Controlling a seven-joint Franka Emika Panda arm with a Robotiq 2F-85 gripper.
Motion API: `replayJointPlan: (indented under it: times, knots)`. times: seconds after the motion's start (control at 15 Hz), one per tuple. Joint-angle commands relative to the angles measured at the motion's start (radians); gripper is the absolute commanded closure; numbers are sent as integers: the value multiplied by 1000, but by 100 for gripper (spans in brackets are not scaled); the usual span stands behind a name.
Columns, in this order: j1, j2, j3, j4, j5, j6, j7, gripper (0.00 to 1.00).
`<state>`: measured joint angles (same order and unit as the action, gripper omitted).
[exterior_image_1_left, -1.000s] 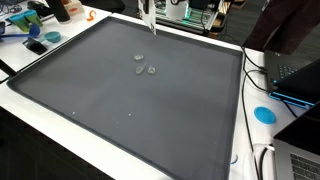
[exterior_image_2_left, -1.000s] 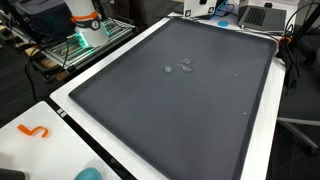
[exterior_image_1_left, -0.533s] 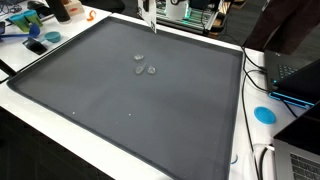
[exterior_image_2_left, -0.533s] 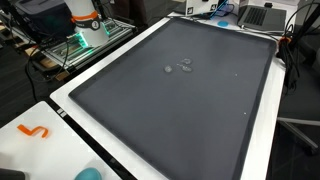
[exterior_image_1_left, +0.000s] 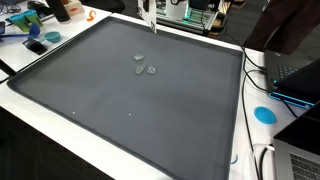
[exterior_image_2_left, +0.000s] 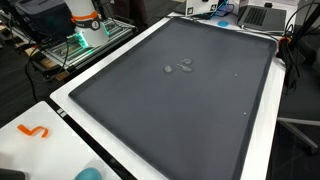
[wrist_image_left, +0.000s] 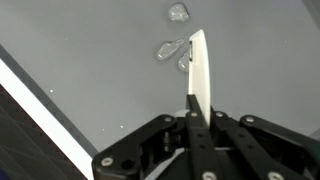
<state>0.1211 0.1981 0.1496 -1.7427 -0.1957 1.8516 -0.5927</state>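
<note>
Apparently nothing had shifted over the last second: the tool (wrist_image_left: 193, 112) hung where it had been above the far edge of the dark mat (exterior_image_1_left: 150, 120). The three small clear pieces (exterior_image_1_left: 143, 66) lay just as before, close together on the mat a little toward that far edge from its middle, so the work looked paused rather than advanced. The tool's fingers were pinched tight on a thin white strip (wrist_image_left: 200, 70), which pointed down at the mat yet touched neither it nor the pieces, as far as I could tell.
</note>
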Motion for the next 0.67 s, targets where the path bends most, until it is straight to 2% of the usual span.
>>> replayJointPlan:
  times: [0.0, 0.33, 0.6]
  knots:
    - [-10, 30, -5, 6, 4, 5, 3, 99]
    - [-41, 100, -3, -10, 73, 16, -37, 99]
    - [-54, 137, -1, -65, 83, 69, -66, 99]
